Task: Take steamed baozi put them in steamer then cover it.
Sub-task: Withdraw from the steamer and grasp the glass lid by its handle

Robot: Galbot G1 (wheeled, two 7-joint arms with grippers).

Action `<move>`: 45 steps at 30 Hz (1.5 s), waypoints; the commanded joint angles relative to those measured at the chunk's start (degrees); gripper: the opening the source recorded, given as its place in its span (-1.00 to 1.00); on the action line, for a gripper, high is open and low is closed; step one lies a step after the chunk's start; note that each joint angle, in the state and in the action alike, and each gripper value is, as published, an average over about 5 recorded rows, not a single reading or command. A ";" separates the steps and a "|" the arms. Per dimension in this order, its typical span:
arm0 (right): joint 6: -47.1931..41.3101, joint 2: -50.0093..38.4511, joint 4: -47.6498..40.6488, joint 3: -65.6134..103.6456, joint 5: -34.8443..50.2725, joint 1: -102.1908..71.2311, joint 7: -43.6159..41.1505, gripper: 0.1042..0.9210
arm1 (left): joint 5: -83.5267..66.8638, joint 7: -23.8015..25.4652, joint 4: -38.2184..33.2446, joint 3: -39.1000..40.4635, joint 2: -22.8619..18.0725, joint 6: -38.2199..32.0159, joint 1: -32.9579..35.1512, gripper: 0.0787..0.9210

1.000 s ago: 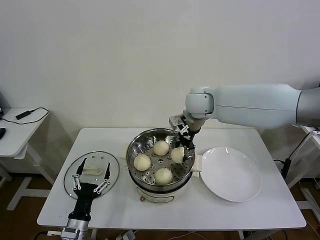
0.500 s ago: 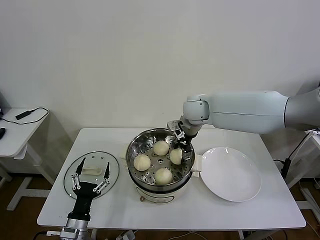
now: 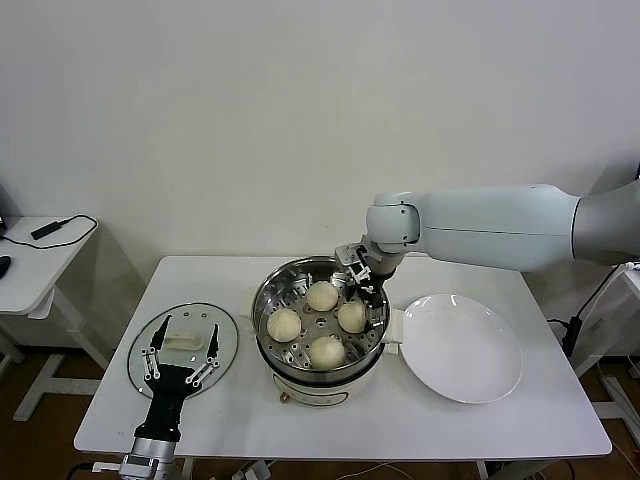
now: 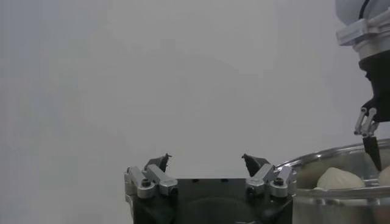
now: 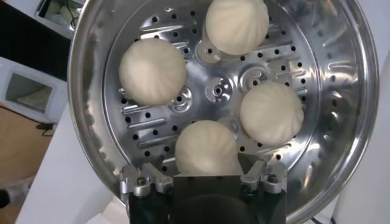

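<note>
Several cream-white baozi lie on the perforated tray of the shiny steamer (image 3: 268,300) at mid-table. My right gripper (image 3: 366,289) hangs just above the steamer's right rear, open, its fingers either side of one baozi (image 3: 351,316) that rests on the tray. In the right wrist view that baozi (image 5: 207,149) sits between the spread fingers of the right gripper (image 5: 204,169). The glass cover (image 3: 226,330) lies flat on the table to the left. My left gripper (image 3: 182,347) hovers open over its white handle (image 3: 187,342). In the left wrist view the left gripper (image 4: 207,161) holds nothing.
An empty white plate (image 3: 462,348) lies right of the steamer, touching its side handle. A small side table with a cable (image 3: 55,228) stands at the far left. The white wall is close behind the table.
My right gripper has opened and let go of the baozi, which now lies on the tray. The gripper has come down slightly and barely shifted. The left arm has not moved.
</note>
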 commanded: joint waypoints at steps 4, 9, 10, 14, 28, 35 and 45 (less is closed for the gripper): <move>4.99 -11.41 5.71 17.33 2.17 -2.07 12.72 0.76 | 3.59 -0.52 0.21 0.00 0.04 0.26 -0.40 0.77; 13.26 -20.12 12.01 25.20 3.86 -10.05 47.10 0.76 | 8.21 -1.65 0.88 -0.18 0.22 0.92 -1.63 0.77; 14.95 -21.63 12.62 27.57 2.94 -13.02 52.76 0.76 | 8.97 -1.93 1.02 -0.18 0.24 1.20 -2.00 0.77; 22.88 -26.00 11.84 41.42 -2.33 -28.63 69.13 0.76 | 13.14 -3.32 1.54 -0.09 0.42 3.04 -3.60 0.77; 41.31 -18.15 8.52 103.39 -19.49 -91.43 70.16 0.76 | 24.24 -5.50 3.34 0.63 1.84 8.30 -7.10 0.77; 44.63 -4.27 8.48 117.00 -27.37 -107.87 67.99 0.76 | 27.39 -5.76 5.36 -0.01 2.98 6.73 -7.57 0.77; 44.99 6.19 10.87 122.49 -32.84 -117.28 66.77 0.76 | 47.74 -8.26 10.50 -2.27 5.60 7.65 -6.66 0.77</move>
